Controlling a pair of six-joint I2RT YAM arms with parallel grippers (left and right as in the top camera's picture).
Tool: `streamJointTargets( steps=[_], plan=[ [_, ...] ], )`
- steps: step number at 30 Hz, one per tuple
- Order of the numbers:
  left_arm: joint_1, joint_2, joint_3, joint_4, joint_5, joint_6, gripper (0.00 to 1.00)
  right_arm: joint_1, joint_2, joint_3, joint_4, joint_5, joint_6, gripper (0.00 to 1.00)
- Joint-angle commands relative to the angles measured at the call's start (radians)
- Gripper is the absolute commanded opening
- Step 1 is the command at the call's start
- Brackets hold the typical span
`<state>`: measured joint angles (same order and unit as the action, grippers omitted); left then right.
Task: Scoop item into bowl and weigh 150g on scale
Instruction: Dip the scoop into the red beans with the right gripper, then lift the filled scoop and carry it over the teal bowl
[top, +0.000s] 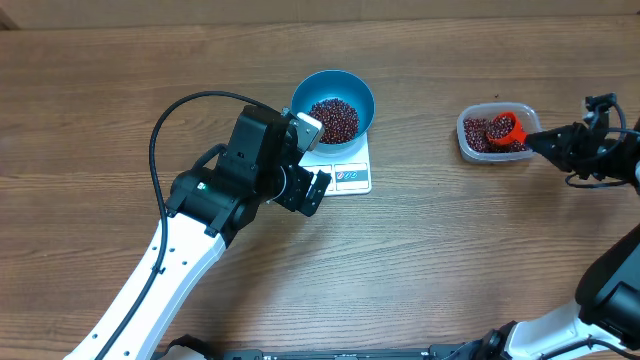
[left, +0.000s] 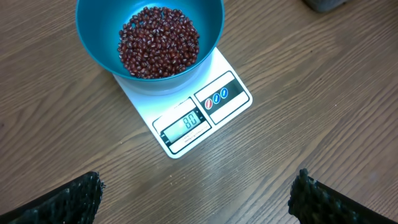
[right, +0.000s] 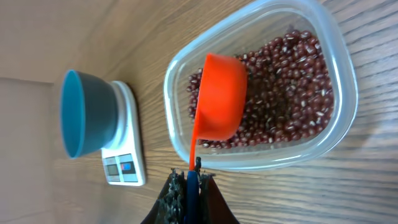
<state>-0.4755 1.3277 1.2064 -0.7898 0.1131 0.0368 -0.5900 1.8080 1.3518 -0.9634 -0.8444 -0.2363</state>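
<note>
Beans (top: 333, 118) are heaped in the blue bowl (top: 341, 82), covering its bottom. The bowl sits on the white scale (top: 351, 178), over the far part, and the display (left: 189, 120) is uncovered on the near edge. It's lit, but we can't read the digits reliably. More beans fill the clear tub (top: 461, 130), well off to the right on the counter (top: 120, 90). The orange scoop (right: 219, 93) has its cup down in the tub on the beans. We see the right hand (right: 191, 183) clenched on the scoop's handle at the tub's rim. The left hand (left: 199, 208) is released, fingers spread wide, hovering just beside the scale's display end and touching nothing.
</note>
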Motion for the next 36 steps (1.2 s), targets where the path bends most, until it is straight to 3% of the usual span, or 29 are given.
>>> streamJointTargets(
  steps=[1, 15, 20, 30, 36],
  plan=[
    [0.004, -0.008, 0.002, 0.001, 0.010, 0.019, 1.00, -0.028, 0.006, -0.005, -0.007, -0.118, -0.008, 0.04],
    [0.004, -0.008, 0.002, 0.001, 0.010, 0.019, 0.99, -0.040, 0.006, -0.005, -0.035, -0.330, -0.034, 0.04],
    [0.004, -0.008, 0.002, 0.001, 0.010, 0.019, 0.99, -0.018, 0.006, -0.003, -0.046, -0.504, -0.028, 0.04],
    [0.004, -0.008, 0.002, 0.001, 0.010, 0.019, 1.00, 0.200, 0.006, 0.008, -0.023, -0.529, 0.024, 0.04],
    [0.004, -0.008, 0.002, 0.001, 0.010, 0.019, 0.99, 0.369, 0.006, 0.012, 0.202, -0.526, 0.263, 0.04]
  ],
)
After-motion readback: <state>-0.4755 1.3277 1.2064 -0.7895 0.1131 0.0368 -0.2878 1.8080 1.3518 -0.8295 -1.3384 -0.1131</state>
